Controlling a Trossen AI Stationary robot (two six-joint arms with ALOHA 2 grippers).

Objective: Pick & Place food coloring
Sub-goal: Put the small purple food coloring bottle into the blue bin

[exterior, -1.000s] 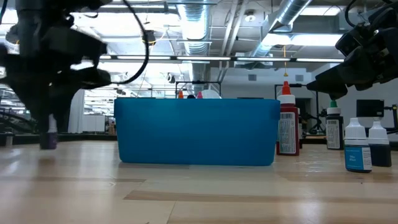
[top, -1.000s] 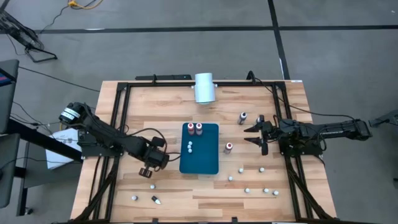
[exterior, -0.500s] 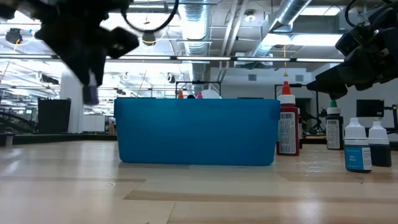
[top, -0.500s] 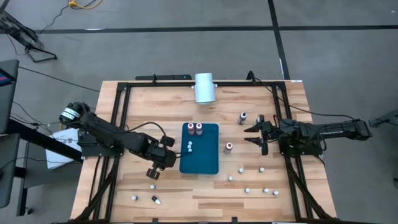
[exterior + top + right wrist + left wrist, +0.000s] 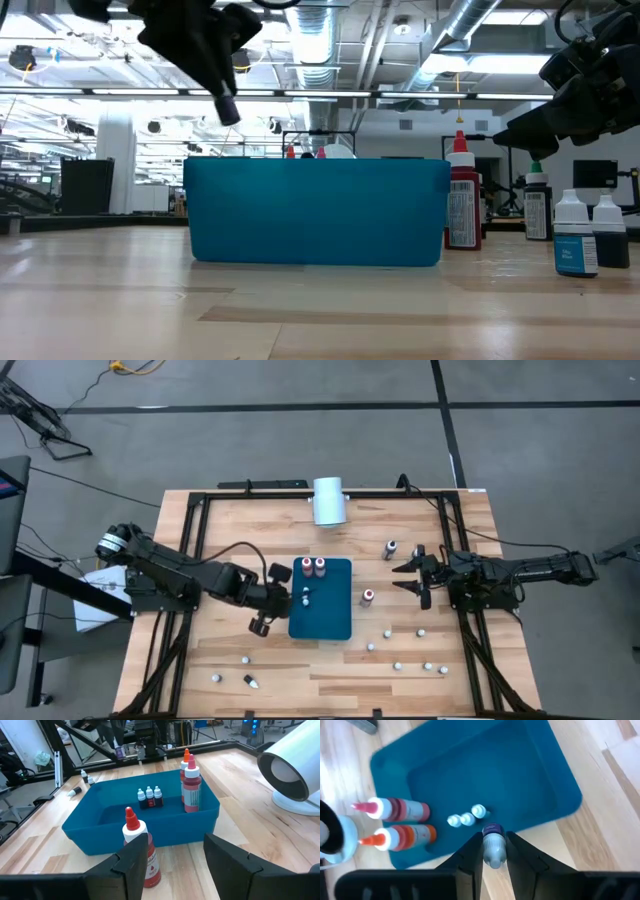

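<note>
- A small bottle with a pale cap is pinched between the two fingers of the left gripper, which is closed on it; the bottle hangs in the air just outside the rim of the blue tray.
- From above, the left gripper sits at the tray's left edge, its arm reaching in from the table's left side with the wrist bent toward the tray.
- At table height, the held bottle is raised above the top edge of the tray's wall.
- Inside the tray lie three tiny pale-capped bottles in a close row, and beside them two taller red bottles with red and orange tips near one end.
- Another red bottle stands on the table just right of the tray, and a dark bottle stands farther up near the right gripper.
- More tiny bottles are scattered on the wood toward the lower right, and a few others lie at the lower left.
- The right gripper waits with its fingers spread apart, holding nothing, well to the right of the tray, its arm stretched in level from the table's right side.
- A white cylinder rests at the far edge of the table.
</note>
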